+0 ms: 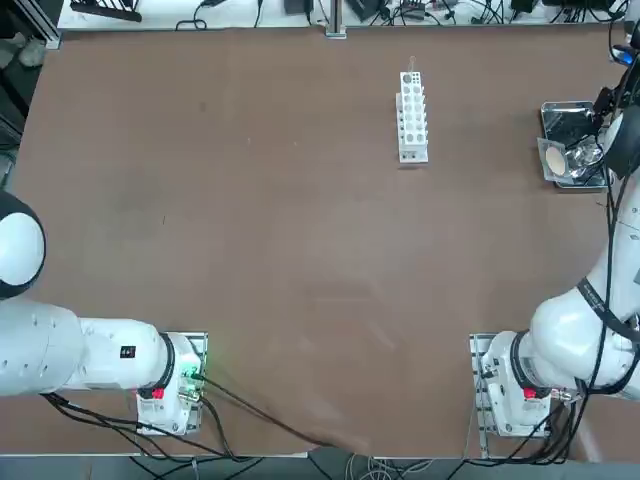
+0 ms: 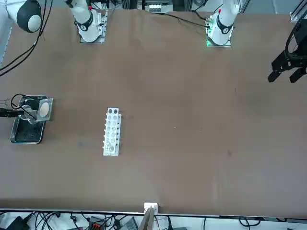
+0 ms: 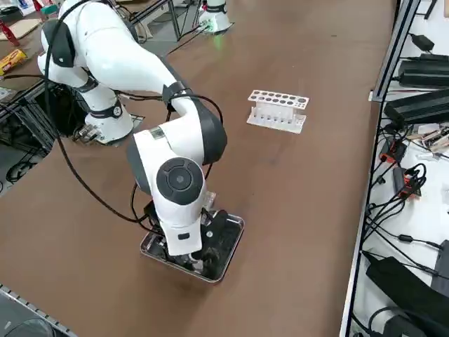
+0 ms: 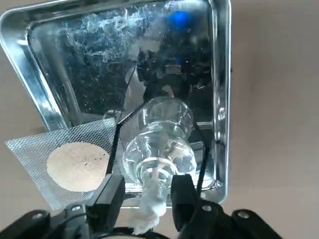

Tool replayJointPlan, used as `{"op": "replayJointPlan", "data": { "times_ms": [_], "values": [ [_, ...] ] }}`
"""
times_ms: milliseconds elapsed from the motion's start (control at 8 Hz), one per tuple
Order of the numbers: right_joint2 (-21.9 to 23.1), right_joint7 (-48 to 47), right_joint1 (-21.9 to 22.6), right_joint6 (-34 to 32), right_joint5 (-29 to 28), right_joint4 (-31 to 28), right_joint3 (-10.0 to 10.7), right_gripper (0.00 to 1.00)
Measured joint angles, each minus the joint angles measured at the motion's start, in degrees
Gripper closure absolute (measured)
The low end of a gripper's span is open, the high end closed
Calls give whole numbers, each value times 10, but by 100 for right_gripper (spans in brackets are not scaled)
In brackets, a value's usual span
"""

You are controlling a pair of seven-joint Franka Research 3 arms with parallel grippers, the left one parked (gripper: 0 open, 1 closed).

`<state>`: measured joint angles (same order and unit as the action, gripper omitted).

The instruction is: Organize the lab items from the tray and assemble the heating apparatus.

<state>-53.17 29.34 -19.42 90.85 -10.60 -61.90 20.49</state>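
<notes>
The shiny silver tray (image 4: 219,74) lies at the table's far right edge (image 1: 560,110). My right gripper (image 4: 147,194) hangs over it, its two fingers open around the neck of the clear glass burner (image 4: 159,139), with the white wick between them. Thin black tripod wires (image 4: 115,139) run around the burner inside the tray. The grey square mesh (image 4: 75,164) with its round tan centre rests half on the tray's rim and half on the table (image 1: 553,158). In the right side view the arm's wrist hides the tray's contents.
A white perforated test-tube rack (image 1: 412,115) stands on the brown table to the left of the tray. Cables and power bricks line the far table edge (image 3: 414,140). The brown tabletop stretches wide between the rack and the arm bases.
</notes>
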Motion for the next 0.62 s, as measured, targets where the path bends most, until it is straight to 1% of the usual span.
{"op": "replayJointPlan", "data": {
  "times_ms": [625],
  "values": [
    [0, 0, -2, 0, 7, -5, 0, 41]
  ]
}}
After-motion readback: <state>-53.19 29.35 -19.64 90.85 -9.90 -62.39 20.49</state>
